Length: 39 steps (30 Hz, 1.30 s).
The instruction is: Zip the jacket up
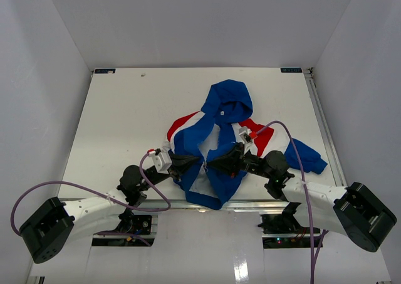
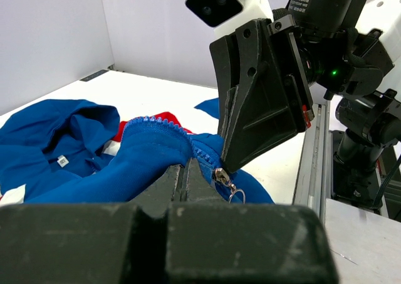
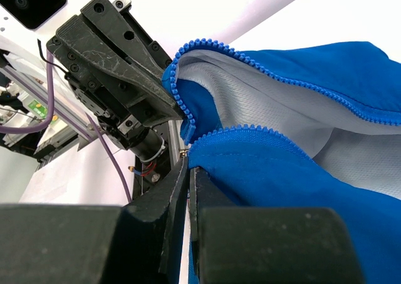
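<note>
The blue jacket (image 1: 227,103) lies open on the white table (image 1: 125,121), hood at the far side, red and white sleeve panels showing. My left gripper (image 1: 194,163) is shut on the jacket's left front edge near the hem; in the left wrist view its fingers (image 2: 185,178) pinch blue fabric (image 2: 144,155) beside the zipper teeth. The metal zipper slider (image 2: 222,176) with its ring pull hangs just right of them. My right gripper (image 1: 214,162) is shut on the other front edge (image 3: 282,165), its tip (image 3: 188,171) close to the left gripper (image 3: 119,64). The white lining (image 3: 294,102) shows.
A metal rail (image 1: 326,118) runs along the table's right edge. White walls enclose the table on three sides. Purple cables (image 1: 94,187) loop from both arms near the front edge. The jacket's hem hangs over the front edge (image 1: 213,199).
</note>
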### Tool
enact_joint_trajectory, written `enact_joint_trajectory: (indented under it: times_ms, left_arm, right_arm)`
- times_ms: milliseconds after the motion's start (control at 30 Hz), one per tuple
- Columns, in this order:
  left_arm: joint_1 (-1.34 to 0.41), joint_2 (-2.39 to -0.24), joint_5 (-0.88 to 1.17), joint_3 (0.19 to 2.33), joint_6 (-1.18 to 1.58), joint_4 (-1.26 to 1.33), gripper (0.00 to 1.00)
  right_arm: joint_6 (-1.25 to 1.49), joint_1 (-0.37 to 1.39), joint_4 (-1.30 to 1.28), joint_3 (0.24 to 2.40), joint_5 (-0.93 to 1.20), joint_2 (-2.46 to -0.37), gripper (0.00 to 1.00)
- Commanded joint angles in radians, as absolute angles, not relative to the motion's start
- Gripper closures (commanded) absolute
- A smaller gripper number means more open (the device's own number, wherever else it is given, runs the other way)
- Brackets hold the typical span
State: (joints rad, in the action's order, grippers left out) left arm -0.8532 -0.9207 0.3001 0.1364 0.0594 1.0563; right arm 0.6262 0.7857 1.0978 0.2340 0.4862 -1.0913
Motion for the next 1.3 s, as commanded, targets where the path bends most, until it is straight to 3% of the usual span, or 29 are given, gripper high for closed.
enact_joint_trajectory:
  times_ms: [0, 1267]
  left_arm:
    - [-0.859, -0.919, 0.304, 0.121, 0.040, 1.095, 1.00]
    - [-0.861, -0.942, 0.357, 0.117, 0.034, 1.119, 1.00]
  right_arm:
    - [0.635, 0.779, 1.123, 0.270, 0.500, -1.063, 0.92]
    - [0.706, 0.766, 1.124, 0.287, 0.517, -1.097, 0.92]
